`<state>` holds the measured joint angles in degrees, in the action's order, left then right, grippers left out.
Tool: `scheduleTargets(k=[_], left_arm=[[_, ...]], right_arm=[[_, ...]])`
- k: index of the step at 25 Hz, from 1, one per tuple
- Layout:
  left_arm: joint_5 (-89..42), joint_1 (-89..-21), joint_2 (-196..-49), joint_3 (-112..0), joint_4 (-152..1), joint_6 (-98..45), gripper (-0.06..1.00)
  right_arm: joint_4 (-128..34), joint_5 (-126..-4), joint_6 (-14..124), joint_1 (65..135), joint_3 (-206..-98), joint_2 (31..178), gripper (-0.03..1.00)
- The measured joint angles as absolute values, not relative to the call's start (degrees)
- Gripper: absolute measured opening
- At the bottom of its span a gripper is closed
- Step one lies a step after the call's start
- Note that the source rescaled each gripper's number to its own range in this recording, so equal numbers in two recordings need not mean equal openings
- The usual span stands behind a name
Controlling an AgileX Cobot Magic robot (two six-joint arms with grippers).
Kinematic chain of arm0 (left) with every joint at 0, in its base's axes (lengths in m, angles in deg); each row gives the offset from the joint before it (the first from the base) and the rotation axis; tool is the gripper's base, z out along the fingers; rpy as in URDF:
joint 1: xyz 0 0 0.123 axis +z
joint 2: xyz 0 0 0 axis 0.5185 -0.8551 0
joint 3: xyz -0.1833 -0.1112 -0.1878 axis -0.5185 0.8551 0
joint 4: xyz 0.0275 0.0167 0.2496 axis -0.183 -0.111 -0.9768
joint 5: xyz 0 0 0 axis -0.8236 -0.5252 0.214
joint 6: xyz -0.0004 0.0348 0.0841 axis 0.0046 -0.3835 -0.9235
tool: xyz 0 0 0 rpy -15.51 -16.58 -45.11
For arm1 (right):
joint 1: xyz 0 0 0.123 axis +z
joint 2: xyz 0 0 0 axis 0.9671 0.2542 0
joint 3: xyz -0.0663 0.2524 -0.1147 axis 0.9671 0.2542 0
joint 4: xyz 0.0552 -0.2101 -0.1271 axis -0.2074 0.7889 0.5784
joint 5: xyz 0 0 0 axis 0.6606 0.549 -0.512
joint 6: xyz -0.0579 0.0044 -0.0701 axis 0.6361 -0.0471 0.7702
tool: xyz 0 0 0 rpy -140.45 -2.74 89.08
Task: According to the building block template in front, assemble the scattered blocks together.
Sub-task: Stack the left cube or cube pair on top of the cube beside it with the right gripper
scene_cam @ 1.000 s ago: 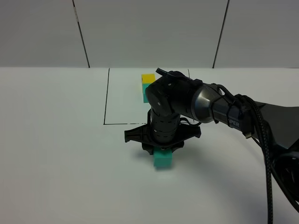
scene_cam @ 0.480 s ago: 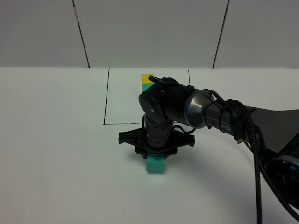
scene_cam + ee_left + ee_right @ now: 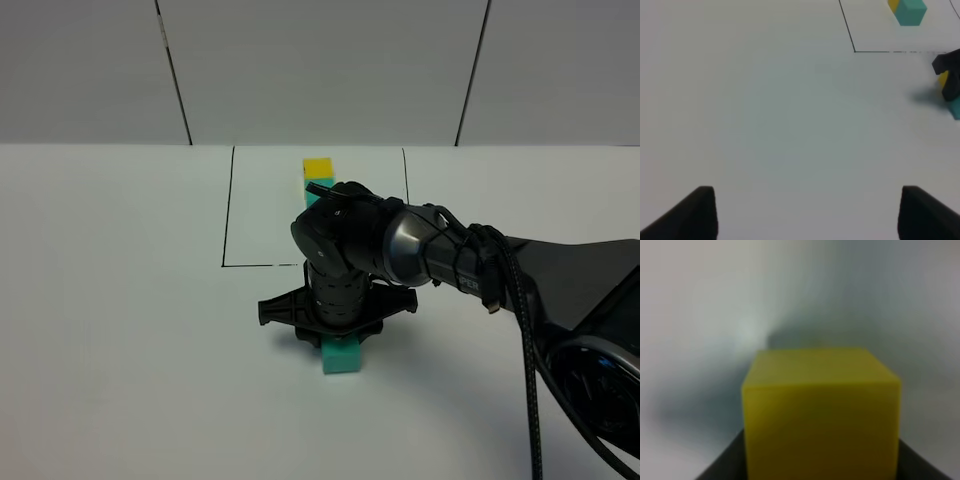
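1. Exterior high view: the building block template (image 3: 316,178), a yellow cube joined to a teal-green one, sits inside the black-line rectangle (image 3: 229,210) at the far side of the white counter (image 3: 120,330). Nearer, outside the rectangle, the right end effector (image 3: 335,338) hangs directly over the teal-green block (image 3: 342,355), hiding most of it. Judging from this, the two loose blocks are being brought together but the join is not confirmed; release is still left.

2. Left wrist view: the left end effector (image 3: 805,212) stands open and empty over bare counter, well apart from the work. At the frame's edge a sliver of the yellow block (image 3: 943,80) shows above the teal-green one.

3. Right wrist view: the yellow block fills the frame, clamped in the closed right end effector; the teal-green block is hidden.
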<state>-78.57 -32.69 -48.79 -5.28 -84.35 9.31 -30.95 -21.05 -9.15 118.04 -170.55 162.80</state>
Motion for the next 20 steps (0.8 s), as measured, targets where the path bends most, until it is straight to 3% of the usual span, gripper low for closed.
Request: scheduleTargets(k=[18, 20], left_arm=[[-78.6, -32.7, -48.8, -5.3, -84.4, 9.3, 0.64], [-78.6, -32.7, -48.8, -5.3, -84.4, 9.3, 0.64]], right_arm=[[-35.2, -22.3, -7.4, 118.0, -170.5, 163.9, 0.01], [-35.3, -22.5, -7.4, 118.0, -170.5, 163.9, 0.07]])
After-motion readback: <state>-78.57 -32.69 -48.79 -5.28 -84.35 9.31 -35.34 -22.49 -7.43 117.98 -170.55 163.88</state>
